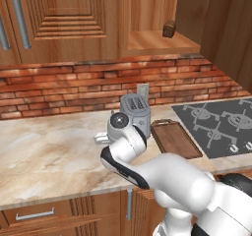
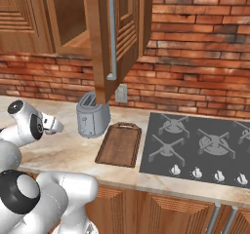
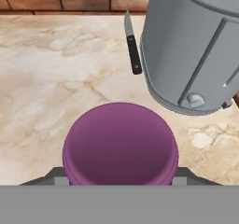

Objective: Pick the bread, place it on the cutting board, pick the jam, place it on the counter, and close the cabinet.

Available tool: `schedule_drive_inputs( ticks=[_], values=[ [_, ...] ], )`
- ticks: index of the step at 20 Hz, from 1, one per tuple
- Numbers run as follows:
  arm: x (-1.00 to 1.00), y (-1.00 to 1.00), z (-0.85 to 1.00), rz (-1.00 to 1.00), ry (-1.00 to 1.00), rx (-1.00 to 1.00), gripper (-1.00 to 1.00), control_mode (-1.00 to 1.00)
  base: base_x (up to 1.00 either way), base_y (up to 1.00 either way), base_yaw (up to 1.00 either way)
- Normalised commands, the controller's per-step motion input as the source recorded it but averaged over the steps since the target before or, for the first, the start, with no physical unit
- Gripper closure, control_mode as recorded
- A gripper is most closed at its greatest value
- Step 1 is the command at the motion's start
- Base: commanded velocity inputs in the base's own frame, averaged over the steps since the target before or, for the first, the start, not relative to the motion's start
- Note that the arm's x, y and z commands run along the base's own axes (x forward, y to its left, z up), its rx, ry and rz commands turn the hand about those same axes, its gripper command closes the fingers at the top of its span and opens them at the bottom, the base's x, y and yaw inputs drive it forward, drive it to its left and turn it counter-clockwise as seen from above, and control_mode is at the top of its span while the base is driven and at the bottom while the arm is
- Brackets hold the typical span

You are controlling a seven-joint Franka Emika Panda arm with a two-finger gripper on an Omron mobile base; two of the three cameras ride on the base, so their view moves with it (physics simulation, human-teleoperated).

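Closest to the hand camera, the purple jam jar (image 3: 120,143) sits between the two dark fingertips, whose ends show at either side of its base. The pincer (image 3: 120,180) is closed around the jar, pinching it just above the counter.

Beige marbled counter (image 1: 44,151) stretches wide and bare to the left of the arm, with open room up to its rounded front edge. Behind it runs a red brick wall (image 2: 195,72). To the right lies a dark stovetop (image 2: 195,147), flush with the counter.

Above, the reddish-brown cabinet (image 1: 157,18) stands open; its door (image 2: 105,38) swings out over the counter, above the toaster, with its metal bar handle facing right. On the cabinet's shelf sits the small dark brown bread (image 1: 169,29), near the shelf's right end.

A grey toaster (image 2: 93,115) stands against the wall, close beside the jar on the right in the hand view. Just right of the toaster lies the dark wooden cutting board (image 2: 119,144), with nothing on it. A knife (image 3: 132,45) with a black handle lies on the counter, just beside the toaster.
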Motion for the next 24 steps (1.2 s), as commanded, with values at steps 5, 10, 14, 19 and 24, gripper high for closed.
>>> schedule_drive_inputs(
  ticks=[5, 10, 14, 19, 24],
  values=[
    [0.13, 0.0, -0.27, 0.0, 0.0, 0.0, 1.0, -1.0, 0.0, 0.0, 0.0],
    [0.11, 0.0, -0.19, 0.0, 0.0, 0.0, 1.0, -1.0, 0.0, 0.0, 0.0],
    [0.02, 0.0, -0.12, 0.0, 0.0, 0.0, 1.0, -1.0, 0.0, 0.0, 0.0],
    [0.0, 0.0, -0.17, 0.0, 0.0, 0.0, 1.0, -1.0, 0.0, 0.0, 0.0],
    [0.0, 0.0, -0.15, 0.0, 0.0, 0.0, 1.0, -1.0, 0.0, 0.0, 0.0]
  ],
)
